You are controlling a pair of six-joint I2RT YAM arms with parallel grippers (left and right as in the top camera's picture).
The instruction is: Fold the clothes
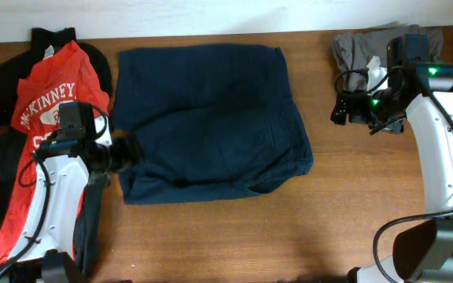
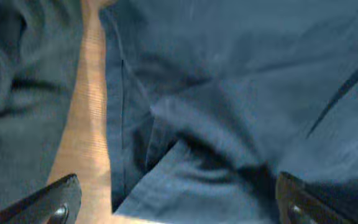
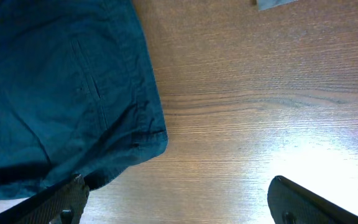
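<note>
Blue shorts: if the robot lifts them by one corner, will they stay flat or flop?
Probably flop: the navy shorts lie limp and creased. They look like thin cloth, so likely light. Pushed, they would probably bunch up rather than slide across the wooden table.

The white left arm (image 1: 53, 196) rises from 7 o'clock and bends toward 3 o'clock; its black left gripper (image 1: 132, 151) is wide open. The white right arm (image 1: 447, 149) reaches from 5 o'clock to 1 o'clock. Its black right gripper (image 1: 339, 110) points to 9 o'clock, fingers spread apart.

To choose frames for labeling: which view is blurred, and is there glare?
Left wrist: shorts look blurred, very close to the lens. Right wrist: sharp, bright glare on the table at lower right. Overhead: sharp, evenly lit.
</note>
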